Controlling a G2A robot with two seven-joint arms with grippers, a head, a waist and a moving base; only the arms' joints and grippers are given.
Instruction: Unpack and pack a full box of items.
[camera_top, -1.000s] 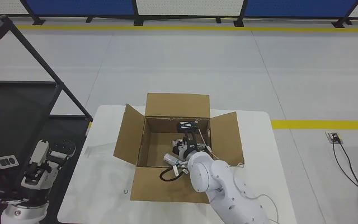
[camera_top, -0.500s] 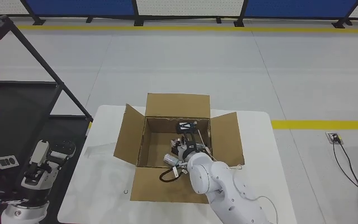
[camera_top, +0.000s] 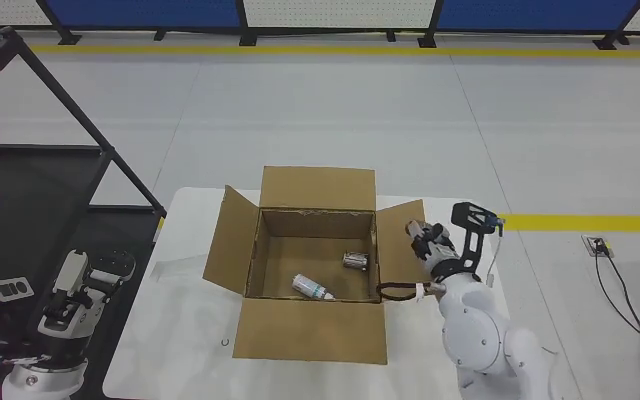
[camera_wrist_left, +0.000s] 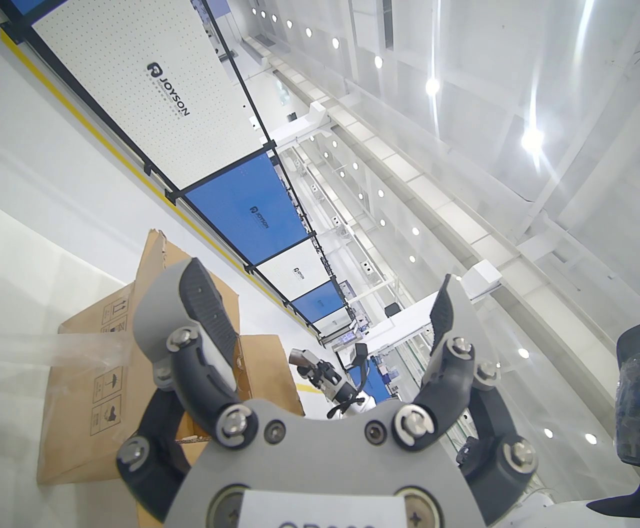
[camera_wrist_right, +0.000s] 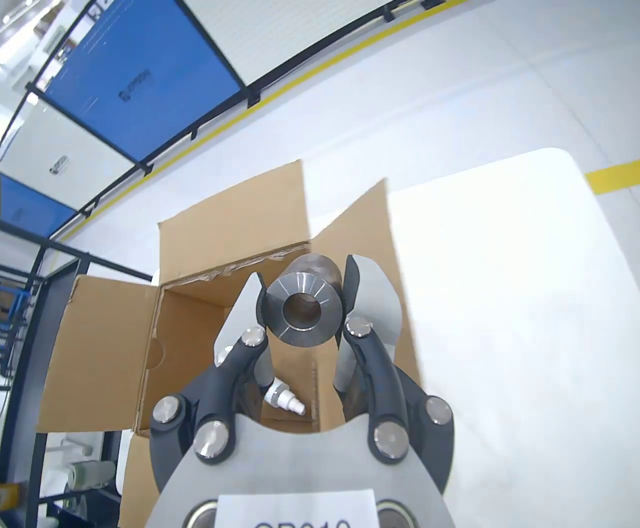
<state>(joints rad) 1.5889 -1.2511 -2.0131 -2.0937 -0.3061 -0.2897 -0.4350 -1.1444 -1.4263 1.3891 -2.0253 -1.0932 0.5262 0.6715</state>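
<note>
White table carries the open cardboard box, with a spray bottle and a metal sleeve on its floor; the right gripper hangs over its right flap. Left wrist view: the left gripper is spread, empty, aimed at the ceiling. Right wrist view: the right gripper pinches a steel cylinder beside that flap, so this looks like unpacking; next it needs setting on bare tabletop

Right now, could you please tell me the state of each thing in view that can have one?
cardboard box: open, flaps folded outward.
right gripper: shut on the metal cylinder.
metal cylinder: gripped, outside the box's cavity.
left gripper: open, empty.
white bottle: lying on its side inside the box.
metal part: lying inside the box.
</note>
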